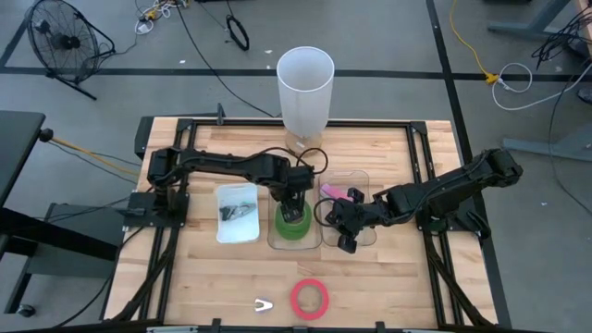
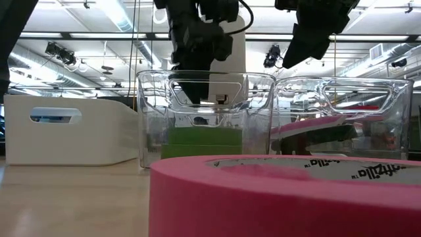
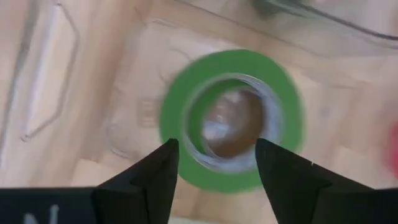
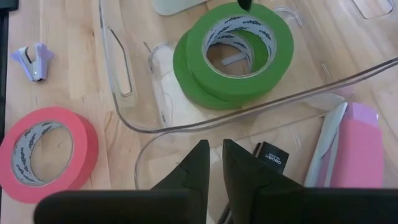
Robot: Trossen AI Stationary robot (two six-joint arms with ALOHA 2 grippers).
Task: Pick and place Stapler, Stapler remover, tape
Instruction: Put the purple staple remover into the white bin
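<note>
Two green tape rolls (image 4: pixel 236 53) lie stacked flat in a clear bin (image 1: pixel 294 242); they also show in the left wrist view (image 3: pixel 233 121) and the low view (image 2: pixel 200 141). My left gripper (image 3: pixel 217 155) hangs open just above them, its fingers pointing down inside the bin's walls (image 2: pixel 194 85), touching nothing. A pink stapler (image 4: pixel 354 149) lies in a second clear bin (image 1: pixel 356 176) to the right. My right gripper (image 4: pixel 214 162) is nearly shut above that bin's near left part. The red-pink tape roll (image 1: pixel 310 298) and a small staple remover (image 1: pixel 264 303) lie flat near the table's front edge.
A white tray (image 1: pixel 237 213) with dark items stands left of the tape bin. A tall white container (image 1: pixel 305 83) stands at the table's far edge. The two clear bins stand side by side at the table's middle. Bare wood lies at the front left and right.
</note>
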